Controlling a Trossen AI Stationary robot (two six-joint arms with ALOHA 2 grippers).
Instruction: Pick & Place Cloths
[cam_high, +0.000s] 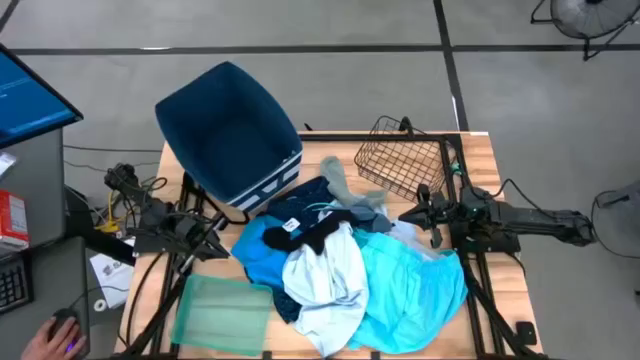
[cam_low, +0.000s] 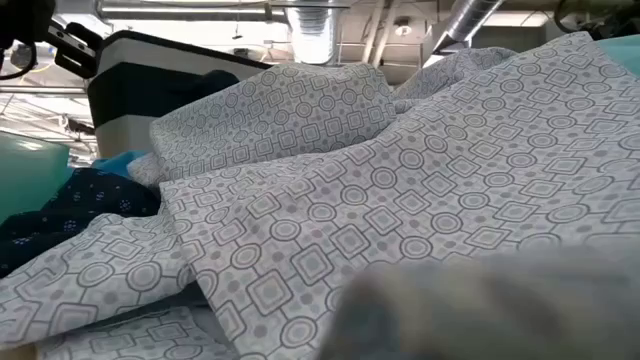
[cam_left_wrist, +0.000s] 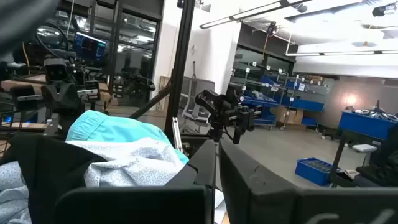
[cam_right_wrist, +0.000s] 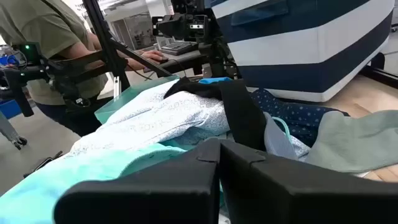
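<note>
Your cloths (cam_high: 340, 265) lie heaped at the middle of the desk (cam_high: 480, 150): a turquoise piece (cam_high: 410, 285) at 4 o'clock of the heap, a pale patterned cloth (cam_high: 325, 275) on top at the centre, a black one (cam_high: 325, 230) draped over it, a grey one (cam_high: 350, 195) at 12 o'clock. The tilted dark blue bin (cam_high: 230, 130) stands at 11 o'clock, touching the heap, and a wire basket (cam_high: 405, 160) sits at 1 o'clock. A green tray (cam_high: 220, 310) lies at 8 o'clock. Your left tool (cam_high: 215, 240) waits at 9 o'clock beside the heap, your right tool (cam_high: 420, 213) at 3 o'clock; both have fingers drawn together on nothing. In the low view the patterned cloth blocks nearly everything. A person's hand (cam_high: 50, 335) rests off the desk, far at 8 o'clock.
</note>
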